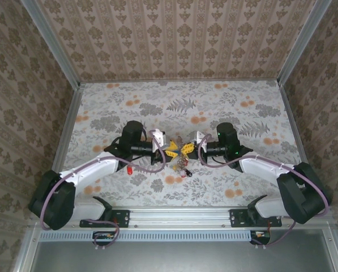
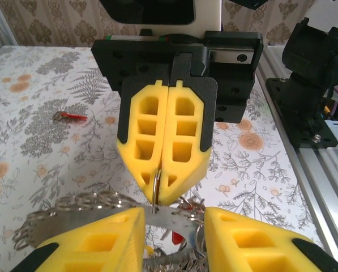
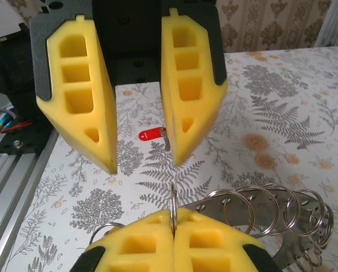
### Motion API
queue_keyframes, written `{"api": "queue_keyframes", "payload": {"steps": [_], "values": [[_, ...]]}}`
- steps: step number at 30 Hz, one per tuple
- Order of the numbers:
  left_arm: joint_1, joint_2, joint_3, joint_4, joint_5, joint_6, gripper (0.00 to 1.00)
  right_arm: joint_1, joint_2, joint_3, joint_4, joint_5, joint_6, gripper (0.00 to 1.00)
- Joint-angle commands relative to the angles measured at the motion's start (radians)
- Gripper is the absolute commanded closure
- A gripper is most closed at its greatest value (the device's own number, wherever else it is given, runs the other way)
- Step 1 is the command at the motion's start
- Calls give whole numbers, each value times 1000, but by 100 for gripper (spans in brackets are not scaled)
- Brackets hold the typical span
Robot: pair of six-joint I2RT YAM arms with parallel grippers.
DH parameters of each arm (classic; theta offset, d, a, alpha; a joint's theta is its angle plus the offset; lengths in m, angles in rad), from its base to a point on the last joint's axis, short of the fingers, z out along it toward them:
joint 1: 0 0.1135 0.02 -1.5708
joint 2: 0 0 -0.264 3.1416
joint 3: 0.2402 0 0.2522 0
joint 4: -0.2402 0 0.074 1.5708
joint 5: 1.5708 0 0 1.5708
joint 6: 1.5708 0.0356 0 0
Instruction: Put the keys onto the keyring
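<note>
Both grippers meet tip to tip over the table's middle. My right gripper is shut on a thin wire split ring that belongs to the keyring, a flat grey metal ring carrying several wire rings. The keyring hangs under the grippers, with a red-headed key dangling below it. My left gripper faces it, fingers apart above the keyring's plate, not closed on it. Another red key lies on the table to the left.
Patterned walls enclose the floral table on three sides. An aluminium rail with both arm bases runs along the near edge. The right arm's base stands towards the right end of the rail.
</note>
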Motion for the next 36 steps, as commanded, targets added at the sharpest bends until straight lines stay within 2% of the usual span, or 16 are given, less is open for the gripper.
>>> {"api": "queue_keyframes", "payload": {"steps": [1,11,18,26,29,32,36], "values": [[-11,21,4,35,-23,53,67,-5,15,57,-27,-78,-45,100],[-22,67,17,28,-68,100,70,-4,40,100,-83,-94,-79,100],[-22,89,46,30,-39,100,75,-3,98,133,-144,-97,-118,100],[-22,98,68,-4,-35,122,90,-2,123,166,-188,-100,-142,100],[-22,101,75,-28,-40,135,92,2,124,175,-201,-100,-143,100],[-22,96,74,-31,-57,143,100,8,122,181,-220,-88,-144,96],[-22,77,62,-22,-92,146,100,8,96,167,-243,-23,-151,88]]}}
